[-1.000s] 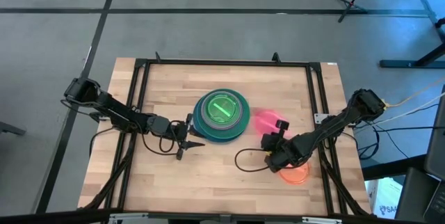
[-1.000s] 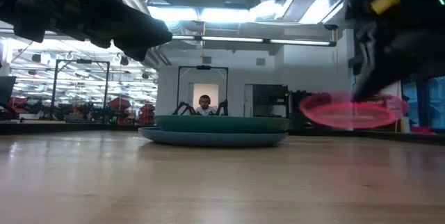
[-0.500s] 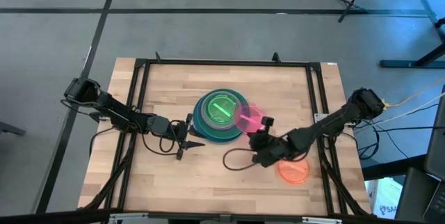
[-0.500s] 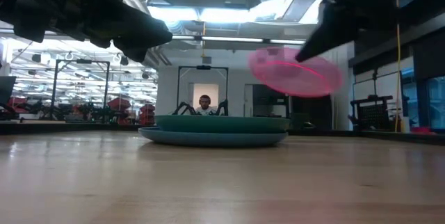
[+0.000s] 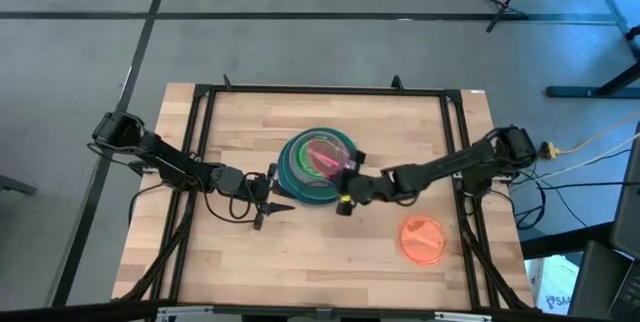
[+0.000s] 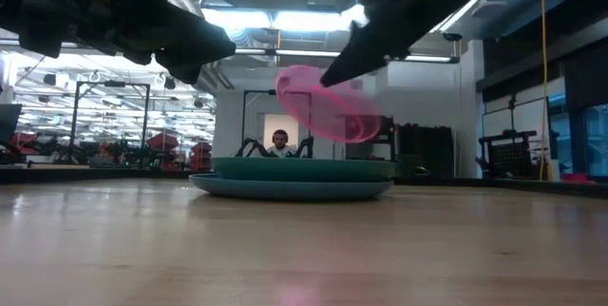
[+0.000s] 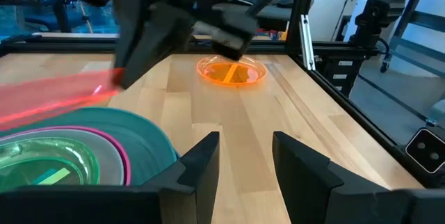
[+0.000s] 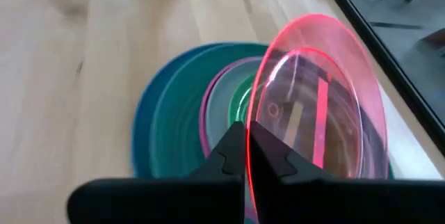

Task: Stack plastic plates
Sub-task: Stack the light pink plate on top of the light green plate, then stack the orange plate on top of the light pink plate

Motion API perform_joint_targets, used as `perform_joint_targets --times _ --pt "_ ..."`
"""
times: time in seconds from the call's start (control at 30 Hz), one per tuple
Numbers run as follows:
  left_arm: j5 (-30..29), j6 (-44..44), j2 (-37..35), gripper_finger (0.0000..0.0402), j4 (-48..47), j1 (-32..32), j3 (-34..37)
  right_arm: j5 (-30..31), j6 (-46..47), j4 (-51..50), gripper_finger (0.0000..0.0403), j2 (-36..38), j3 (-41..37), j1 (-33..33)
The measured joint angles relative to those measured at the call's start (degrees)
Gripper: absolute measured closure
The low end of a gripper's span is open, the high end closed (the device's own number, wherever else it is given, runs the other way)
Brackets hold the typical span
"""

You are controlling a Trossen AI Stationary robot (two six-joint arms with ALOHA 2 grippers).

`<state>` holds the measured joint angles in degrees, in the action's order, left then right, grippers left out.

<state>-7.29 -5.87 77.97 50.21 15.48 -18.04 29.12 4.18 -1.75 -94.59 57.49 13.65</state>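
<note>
A: Where is the pink plate?
B: Tilted above the stack, pinched by the right gripper

A: The left gripper?
B: Beside the stack, fingers parted, holding nothing; an orange plate lies apart

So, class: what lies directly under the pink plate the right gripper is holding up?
Under the tilted pink plate sits the stack: a lime plate on top, magenta, teal and blue rims below. Anything between those layers is covered.

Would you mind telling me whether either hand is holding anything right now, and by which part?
The right hand pinches the translucent pink plate by its rim, tilted above the plate stack. The left hand is open and holds nothing.
</note>
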Motion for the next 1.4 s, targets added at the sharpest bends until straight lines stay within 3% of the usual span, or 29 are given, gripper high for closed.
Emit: perform_joint_targets --times 0.3,0.6,0.7,0.93,1.13,1.4 --pt "0.3 0.0 0.0 0.0274 0.0 0.0 0.0 -8.1 -1.1 10.7 0.0400 -6.6 0.0 -6.5" --pt "0.3 0.0 0.0 0.0274 0.0 0.0 0.0 -8.8 0.3 10.0 0.0396 -8.6 0.0 -8.5" --pt "0.3 0.0 0.0 0.0274 0.0 0.0 0.0 -9.2 0.4 9.0 0.0369 -8.6 0.0 -8.4" --pt "0.3 0.0 0.0 0.0274 0.0 0.0 0.0 -11.0 0.2 4.9 0.0264 -7.3 -0.1 -8.4" --pt "0.3 0.0 0.0 0.0274 -0.1 0.0 0.0 -12.7 2.8 -4.0 0.0209 -0.9 0.0 -4.3" --pt "0.3 0.0 0.0 0.0274 0.0 0.0 0.0 -15.2 14.6 -18.5 0.0201 3.1 0.0 8.1"
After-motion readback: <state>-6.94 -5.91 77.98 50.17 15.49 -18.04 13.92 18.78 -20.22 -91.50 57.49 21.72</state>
